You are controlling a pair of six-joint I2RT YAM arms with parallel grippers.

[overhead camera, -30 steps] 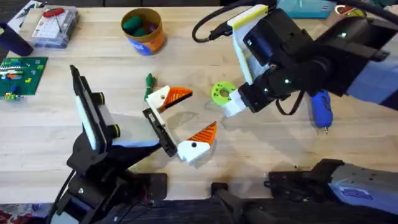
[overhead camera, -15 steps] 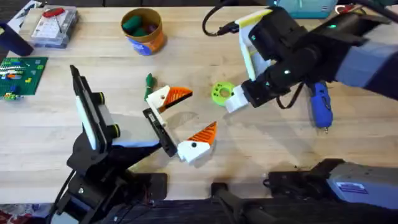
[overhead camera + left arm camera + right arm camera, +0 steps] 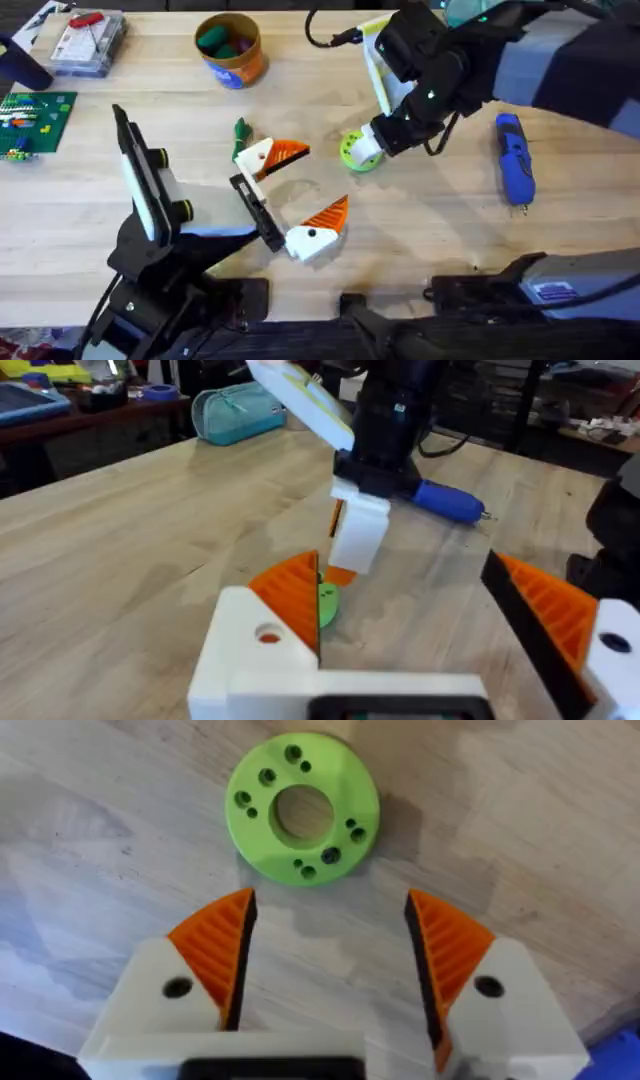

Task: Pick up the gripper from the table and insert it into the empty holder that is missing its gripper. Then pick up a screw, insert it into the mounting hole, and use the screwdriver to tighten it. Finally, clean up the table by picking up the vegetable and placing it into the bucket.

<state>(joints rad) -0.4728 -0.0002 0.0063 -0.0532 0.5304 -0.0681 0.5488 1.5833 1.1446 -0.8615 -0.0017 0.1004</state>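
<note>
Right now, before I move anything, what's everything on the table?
Bucket: one, orange-yellow with blue band, far centre-left, green and red things inside.
Vegetable: one, dark green, centre-left, close to the left tool.
Disc: one, lime green, centre, under the right tool.
Screwdriver: one, blue, right side.
Clear box: one, with a red-handled item, far left.
Green board: one, left edge.
Left tool: white and orange, open, centre.
Right tool: white and orange, open, above the disc.

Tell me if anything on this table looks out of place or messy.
The small green vegetable lies loose on the table beside a white-and-orange finger piece, while the bucket already holds other toy pieces. Nothing looks spilled or broken.
</note>
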